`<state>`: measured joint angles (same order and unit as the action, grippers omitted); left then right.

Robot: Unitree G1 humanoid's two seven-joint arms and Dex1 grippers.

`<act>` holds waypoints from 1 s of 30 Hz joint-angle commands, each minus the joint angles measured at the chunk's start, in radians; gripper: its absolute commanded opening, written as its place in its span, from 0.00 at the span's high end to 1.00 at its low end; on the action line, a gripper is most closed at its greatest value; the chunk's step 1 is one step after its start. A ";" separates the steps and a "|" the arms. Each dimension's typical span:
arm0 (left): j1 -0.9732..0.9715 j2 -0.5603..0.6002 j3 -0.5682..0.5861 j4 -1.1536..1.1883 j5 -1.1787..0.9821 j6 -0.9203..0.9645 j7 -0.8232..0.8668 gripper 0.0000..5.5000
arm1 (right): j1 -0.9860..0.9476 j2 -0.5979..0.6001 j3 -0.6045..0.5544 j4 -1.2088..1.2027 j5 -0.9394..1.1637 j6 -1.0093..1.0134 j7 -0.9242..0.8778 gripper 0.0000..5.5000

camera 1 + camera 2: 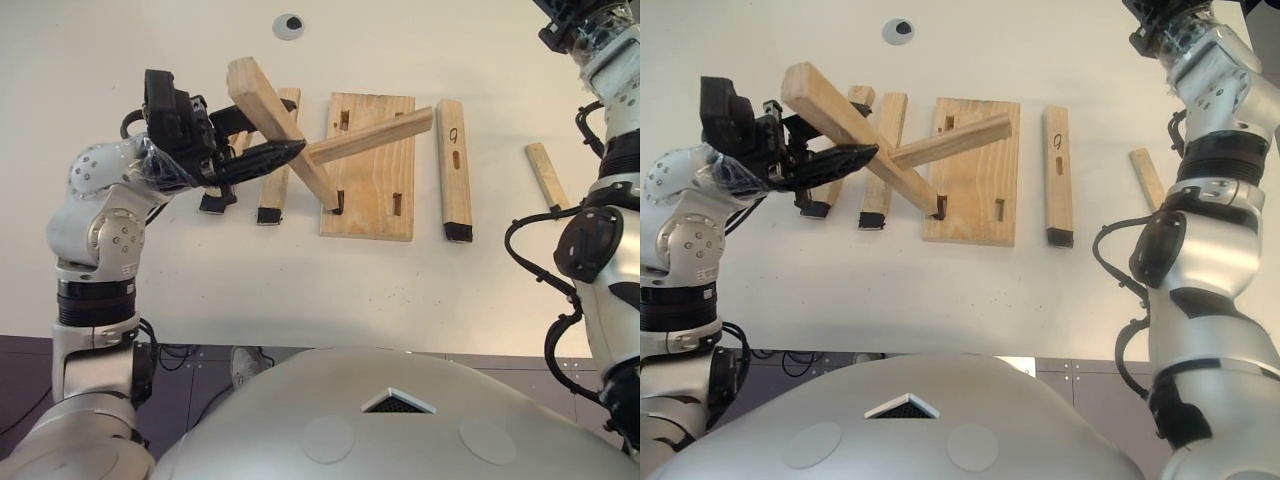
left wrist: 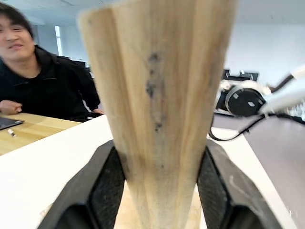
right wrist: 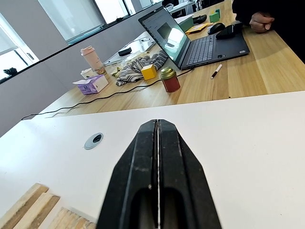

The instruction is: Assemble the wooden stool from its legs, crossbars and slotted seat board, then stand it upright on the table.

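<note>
Left claw (image 1: 282,156) clamped on tilted leg (image 1: 262,100), left of centre. Leg's foot sits at a slot in the seat board (image 1: 375,190), which lies flat mid-worktop (image 1: 300,290). Crossbar (image 1: 380,135) juts from the leg over the board. Right claw (image 3: 157,143) fully closed, empty, upper right.

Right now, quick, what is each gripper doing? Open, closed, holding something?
Left gripper: closed on a wooden leg.
Right gripper: closed, holding nothing.
</note>
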<state>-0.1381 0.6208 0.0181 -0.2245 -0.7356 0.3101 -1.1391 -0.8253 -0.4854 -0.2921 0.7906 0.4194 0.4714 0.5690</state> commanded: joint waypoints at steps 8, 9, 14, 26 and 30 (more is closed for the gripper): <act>-0.029 0.012 -0.051 0.038 0.083 0.092 0.036 0.63 | 0.028 -0.002 -0.001 -0.036 -0.008 0.034 0.000 1.00; -0.043 0.028 -0.055 0.036 0.088 0.107 0.029 0.63 | 0.026 -0.003 -0.002 -0.034 -0.008 0.036 0.000 1.00; -0.152 0.149 -0.106 -0.005 0.162 0.200 -0.006 0.63 | 0.065 0.005 -0.001 -0.076 -0.007 0.042 -0.008 1.00; -0.476 0.247 -0.321 -0.056 0.335 0.391 -0.050 0.63 | 0.281 0.076 0.024 -0.313 -0.020 0.032 -0.065 1.00; -0.571 0.249 -0.341 -0.045 0.326 0.473 -0.064 0.63 | 0.346 0.107 0.005 -0.380 -0.009 0.039 -0.096 1.00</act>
<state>-0.6705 0.8404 -0.3051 -0.2894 -0.4477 0.7279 -1.2002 -0.5119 -0.3983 -0.2746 0.4515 0.3980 0.5054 0.4943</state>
